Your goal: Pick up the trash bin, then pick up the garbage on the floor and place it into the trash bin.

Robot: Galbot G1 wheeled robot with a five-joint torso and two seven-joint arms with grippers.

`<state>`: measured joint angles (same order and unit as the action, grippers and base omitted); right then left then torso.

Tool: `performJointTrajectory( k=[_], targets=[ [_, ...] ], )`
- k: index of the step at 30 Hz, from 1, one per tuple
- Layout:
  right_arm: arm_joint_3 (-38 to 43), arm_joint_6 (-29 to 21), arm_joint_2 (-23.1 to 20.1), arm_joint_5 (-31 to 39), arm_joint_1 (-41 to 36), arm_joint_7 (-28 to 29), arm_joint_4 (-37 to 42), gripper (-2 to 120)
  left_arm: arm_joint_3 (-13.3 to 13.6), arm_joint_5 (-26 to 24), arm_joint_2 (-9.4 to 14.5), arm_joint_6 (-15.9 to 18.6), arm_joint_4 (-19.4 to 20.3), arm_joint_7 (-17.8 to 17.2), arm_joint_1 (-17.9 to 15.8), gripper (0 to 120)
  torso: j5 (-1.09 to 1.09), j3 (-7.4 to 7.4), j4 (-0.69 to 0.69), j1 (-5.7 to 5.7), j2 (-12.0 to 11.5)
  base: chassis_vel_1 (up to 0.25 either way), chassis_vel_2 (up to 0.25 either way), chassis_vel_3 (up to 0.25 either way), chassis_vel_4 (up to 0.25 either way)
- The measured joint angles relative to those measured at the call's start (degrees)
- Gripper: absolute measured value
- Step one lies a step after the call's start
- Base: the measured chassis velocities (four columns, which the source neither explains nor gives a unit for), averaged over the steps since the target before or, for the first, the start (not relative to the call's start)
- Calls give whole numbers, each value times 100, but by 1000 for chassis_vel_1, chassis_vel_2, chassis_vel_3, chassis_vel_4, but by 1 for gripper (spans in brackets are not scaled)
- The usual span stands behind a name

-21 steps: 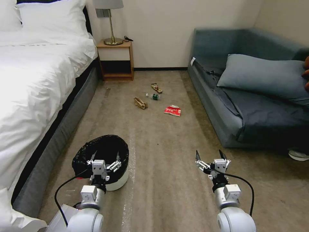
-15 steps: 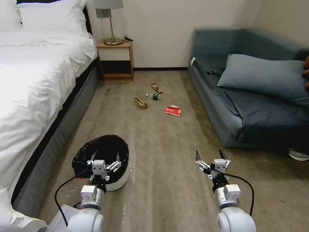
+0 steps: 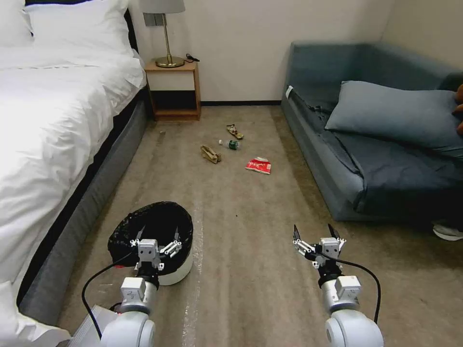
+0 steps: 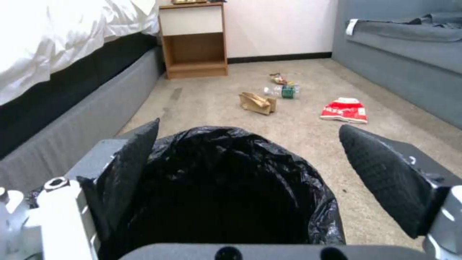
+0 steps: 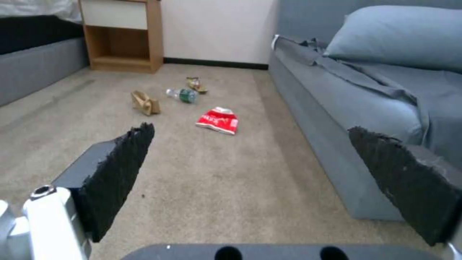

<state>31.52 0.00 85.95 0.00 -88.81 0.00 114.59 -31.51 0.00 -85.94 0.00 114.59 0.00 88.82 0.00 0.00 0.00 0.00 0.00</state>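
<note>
Trash bin (image 3: 170,268) beside bed (image 3: 58,144); garbage (image 3: 258,165) ahead, carpet (image 3: 241,241) between.

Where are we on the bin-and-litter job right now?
Nothing is done yet. The small white bin with the black bag stands on the carpet; the left claw hovers open at its rim, not gripping. The right claw hangs open over bare carpet. The red-white packet, brown paper bag, clear bottle and brown-yellow wrapper lie on the floor.

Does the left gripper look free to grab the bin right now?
Probably yes: the left gripper is open over the bin, its rim between the fingers, with nothing in between.
</note>
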Motion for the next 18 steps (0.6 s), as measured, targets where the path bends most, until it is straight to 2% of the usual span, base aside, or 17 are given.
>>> performJointTrajectory(
  k=[18],
  targets=[
    [0,1,0,0,0,1,0,100,0,0,0,0,0,0,-1,100,0,0,0,0,0,0,0,0,0]
  ],
)
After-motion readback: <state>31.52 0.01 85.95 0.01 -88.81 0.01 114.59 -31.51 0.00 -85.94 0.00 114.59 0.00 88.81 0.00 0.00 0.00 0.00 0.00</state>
